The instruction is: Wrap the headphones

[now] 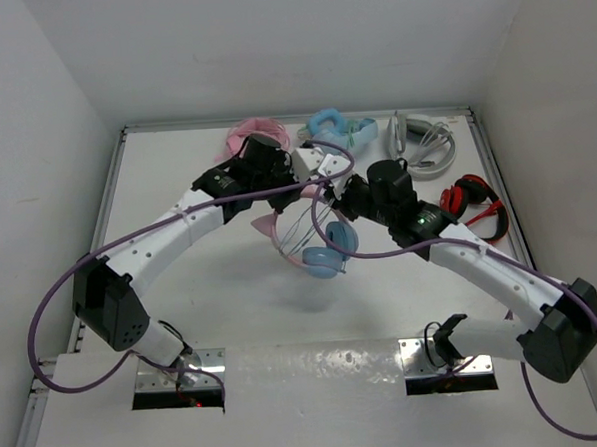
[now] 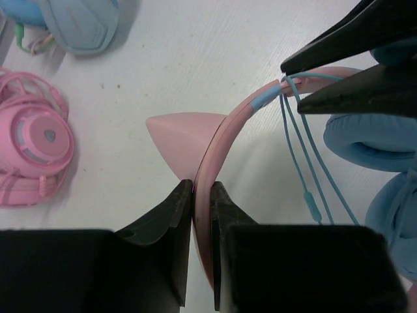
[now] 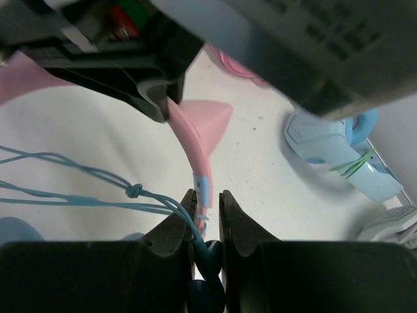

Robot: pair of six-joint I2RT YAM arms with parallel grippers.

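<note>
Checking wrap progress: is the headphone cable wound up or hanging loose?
Partly wound: strands of the cable stretch across the headphones from the headband where the right claw pinches them; no tight coils show.

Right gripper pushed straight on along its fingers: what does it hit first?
Likely the left gripper, clamped on the same headphones just ahead, beyond the pink cat ear. Depth is unclear from the wrist view.

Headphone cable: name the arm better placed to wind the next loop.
Right, probably. The right gripper pinches the cable at the headband, strands stretched from it across the headphones; the left gripper is clamped on the headband, steadying it.
</note>
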